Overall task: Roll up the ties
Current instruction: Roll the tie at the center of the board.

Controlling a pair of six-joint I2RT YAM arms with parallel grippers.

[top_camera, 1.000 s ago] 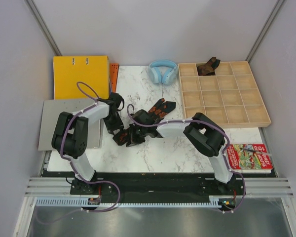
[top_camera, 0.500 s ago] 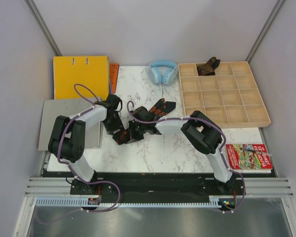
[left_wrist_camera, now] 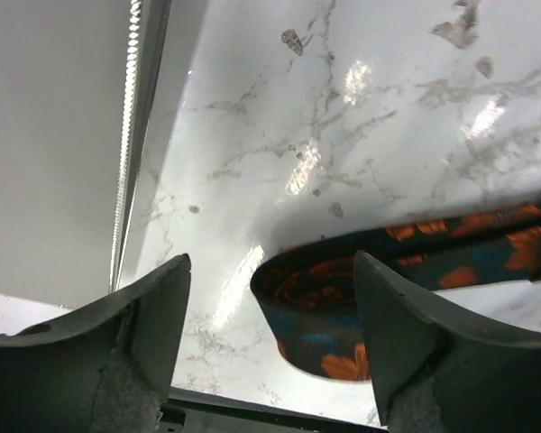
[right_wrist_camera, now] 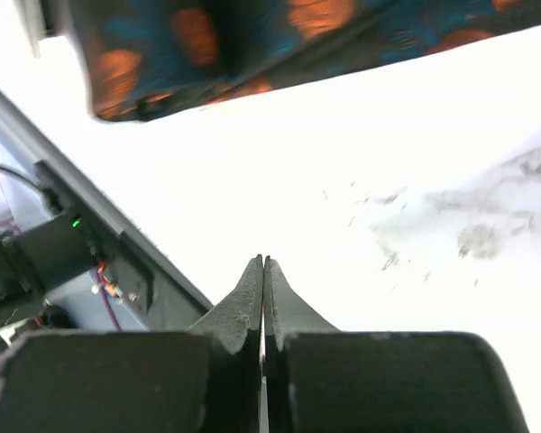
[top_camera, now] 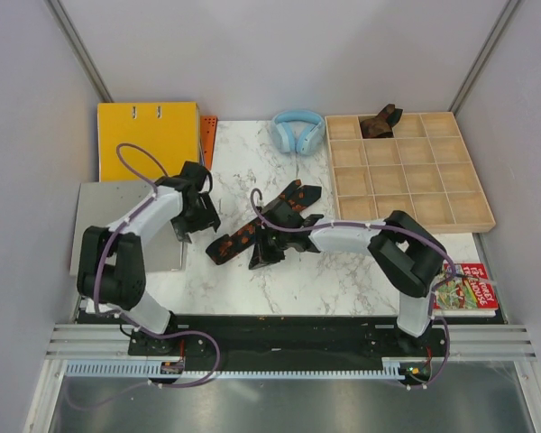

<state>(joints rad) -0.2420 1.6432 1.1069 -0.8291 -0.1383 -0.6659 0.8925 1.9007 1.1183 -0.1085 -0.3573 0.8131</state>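
Rolling judged barely begun: the tie (top_camera: 235,241) was seen on the table (top_camera: 329,281), one end curled beside the open left gripper (left_wrist_camera: 270,259), the right gripper (right_wrist_camera: 263,263) clenched empty. Gripping that curl was called for next

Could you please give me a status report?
Left gripper open, empty. Right gripper shut, empty. Patterned tie flat on marble, near end curled. Nothing blocking.
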